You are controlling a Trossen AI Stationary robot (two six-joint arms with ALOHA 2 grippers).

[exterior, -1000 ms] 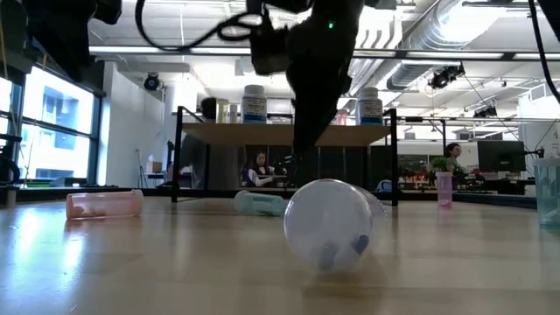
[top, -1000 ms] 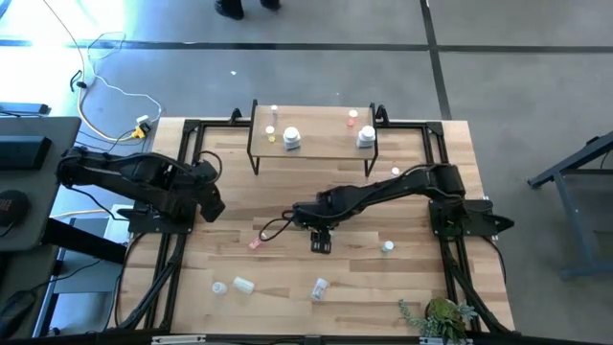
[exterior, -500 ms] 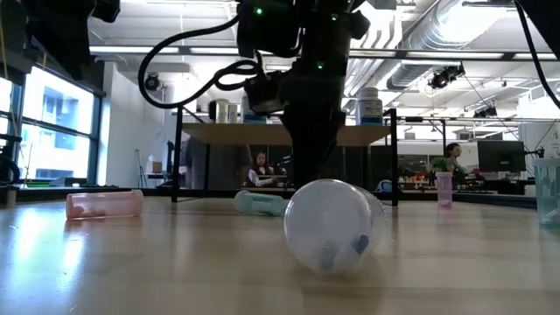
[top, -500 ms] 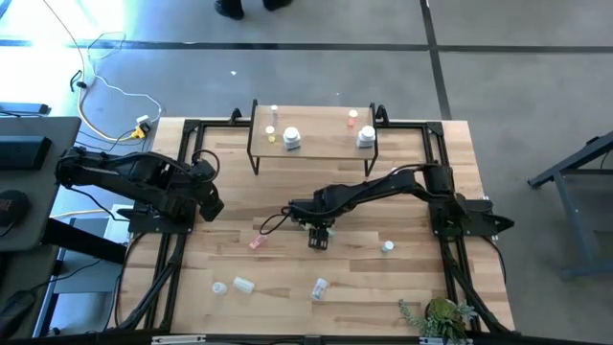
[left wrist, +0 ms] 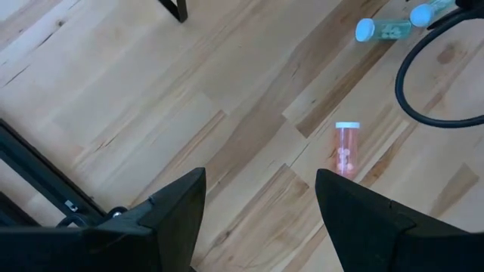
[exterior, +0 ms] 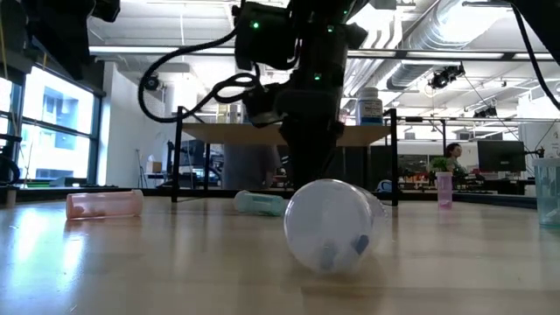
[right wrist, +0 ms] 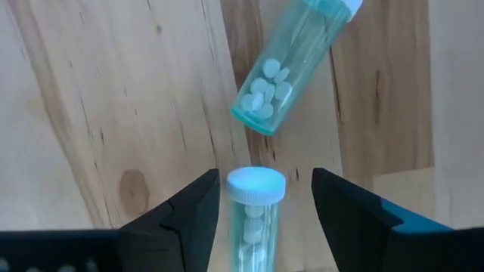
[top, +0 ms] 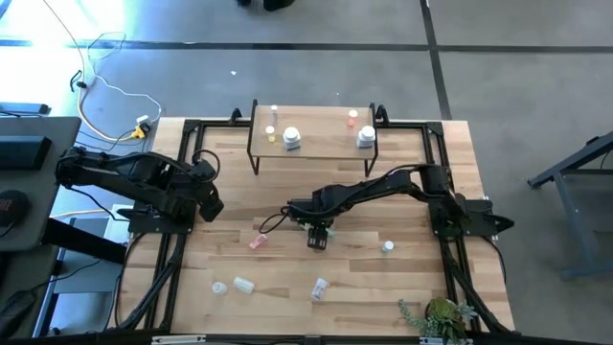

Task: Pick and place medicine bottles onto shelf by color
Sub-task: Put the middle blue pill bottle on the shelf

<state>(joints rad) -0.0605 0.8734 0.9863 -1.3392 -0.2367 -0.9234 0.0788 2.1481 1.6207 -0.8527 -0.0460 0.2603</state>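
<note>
My right gripper (right wrist: 265,227) is open and points down at mid-table (top: 318,235). Its fingers stand on either side of a green medicine bottle (right wrist: 255,219) whose white cap faces the wrist; a gap shows beside it. A second green bottle (right wrist: 291,68) lies on its side just beyond. My left gripper (left wrist: 257,211) waits open above the table's left part (top: 206,201), with a pink bottle (left wrist: 346,147) lying ahead of it. The shelf (top: 311,149) stands at the far edge and carries two white jars (top: 291,140) and some small bottles.
Loose bottles lie on the wood: a pink one (top: 257,242), one at the right (top: 387,246), three near the front edge (top: 243,284). In the low view a clear bottle (exterior: 331,223) lies close to the camera. A plant (top: 441,316) stands at the front right corner.
My right gripper has sunk toward the table, down over the two green bottles, and has shifted slightly toward the table's left. The bottles and the left arm have kept still.
</note>
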